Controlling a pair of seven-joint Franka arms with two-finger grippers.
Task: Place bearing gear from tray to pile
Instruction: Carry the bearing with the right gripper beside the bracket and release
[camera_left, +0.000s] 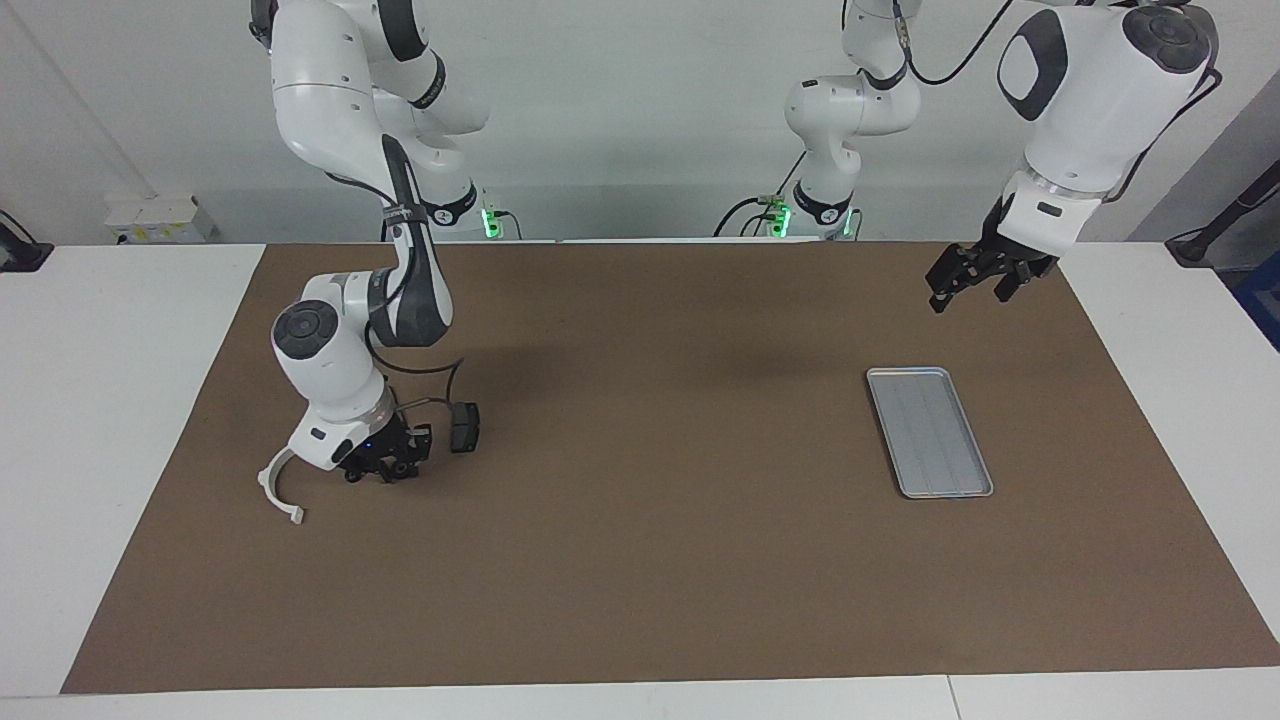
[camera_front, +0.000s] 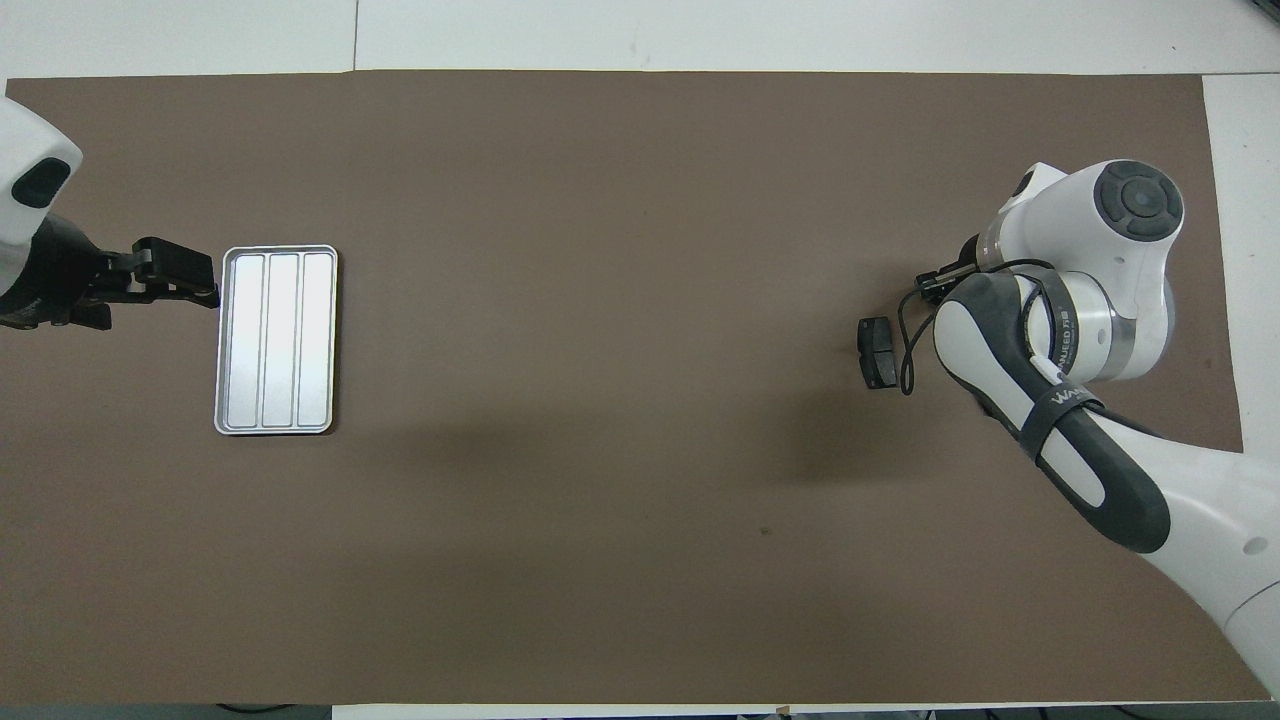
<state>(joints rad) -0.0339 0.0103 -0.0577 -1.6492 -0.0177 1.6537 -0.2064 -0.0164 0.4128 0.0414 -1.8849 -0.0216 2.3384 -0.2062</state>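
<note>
Facing view: tray (camera_left: 929, 432) shows no gear. Right gripper (camera_left: 385, 462) sits low at the pile (camera_left: 462, 426), jaw state indiscernible, gear hidden. Left gripper (camera_left: 968, 278) waits above the tray. Judged rigid, slippery metal; grip the rim.

Bright, even light; soft shadows

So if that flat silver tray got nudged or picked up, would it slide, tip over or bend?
The tray lies flat and low on the brown mat, so it would probably slide rather than tip. It looks like thin metal with a raised rim, so likely stiff and fairly light. Nothing shows in it, so nothing should spill.
</note>
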